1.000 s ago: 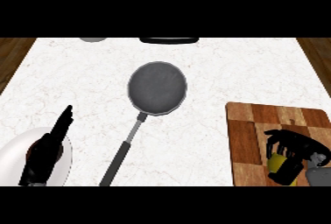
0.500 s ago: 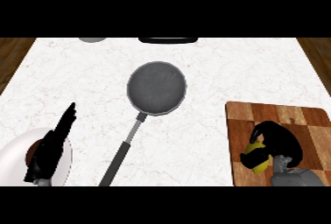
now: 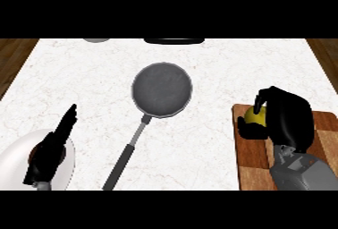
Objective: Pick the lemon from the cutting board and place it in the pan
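Change: over the last second I see my right hand [image 3: 285, 117] has travelled from the near part of the cutting board [image 3: 253, 152] to its far-left corner, taking the lemon [image 3: 255, 116] along; I read that as pickup done and carry begun
Right hand: fingers and thumb curled round the lemon, hiding most of it
Lemon place: at the board's far-left corner, by the left edge; whether it is lifted clear of the wood I cannot tell
Lemon axis: too covered to judge which way it runs
Pan [image 3: 162, 88]: mid-counter, well apart to the left; handle points to the near edge
Left hand [image 3: 51, 150]: resting open near the near-left corner, over a white plate [image 3: 14, 161]
Next: leftward move to the pan
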Controlling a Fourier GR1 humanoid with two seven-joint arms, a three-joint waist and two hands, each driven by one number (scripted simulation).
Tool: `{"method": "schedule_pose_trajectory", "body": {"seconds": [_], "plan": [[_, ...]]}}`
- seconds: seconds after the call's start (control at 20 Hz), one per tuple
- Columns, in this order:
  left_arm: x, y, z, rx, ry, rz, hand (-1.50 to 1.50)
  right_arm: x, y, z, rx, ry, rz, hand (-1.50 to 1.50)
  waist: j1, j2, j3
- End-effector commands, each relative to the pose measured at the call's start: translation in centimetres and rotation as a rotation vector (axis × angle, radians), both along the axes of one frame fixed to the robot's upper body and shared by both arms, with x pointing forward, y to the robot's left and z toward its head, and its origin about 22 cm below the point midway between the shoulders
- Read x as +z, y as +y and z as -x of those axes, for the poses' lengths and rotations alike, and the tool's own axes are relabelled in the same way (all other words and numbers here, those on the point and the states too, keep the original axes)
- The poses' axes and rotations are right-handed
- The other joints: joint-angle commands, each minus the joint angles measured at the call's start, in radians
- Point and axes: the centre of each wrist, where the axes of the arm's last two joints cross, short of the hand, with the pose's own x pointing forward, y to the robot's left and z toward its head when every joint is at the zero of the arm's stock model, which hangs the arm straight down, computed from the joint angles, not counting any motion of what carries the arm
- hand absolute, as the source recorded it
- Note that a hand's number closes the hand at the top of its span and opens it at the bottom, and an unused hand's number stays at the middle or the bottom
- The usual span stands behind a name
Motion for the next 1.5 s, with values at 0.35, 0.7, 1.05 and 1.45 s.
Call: {"method": "schedule_pose_trajectory", "body": {"seconds": [0.35,0.7,1.05,1.45], "plan": [[-0.2,0.7,-0.8,-0.013,0.005,0.011,0.0,2.7,9.9,-6.6,0.175,-0.143,-0.137,1.5,0.011,0.008,0.001],[1.0,-0.1,-1.0,-0.03,-0.014,0.005,0.0,2.7,11.3,-12.8,0.166,-0.083,-0.29,1.5,0.035,0.014,0.001],[-0.5,-1.2,-1.3,-0.073,-0.027,0.002,0.0,-1.8,12.7,-14.8,0.154,0.008,-0.306,1.5,0.074,0.025,0.001],[0.8,-3.3,-2.8,-0.125,-0.044,0.011,0.0,-4.9,10.7,-15.6,0.119,0.212,-0.457,1.5,0.137,0.052,0.003]]}}
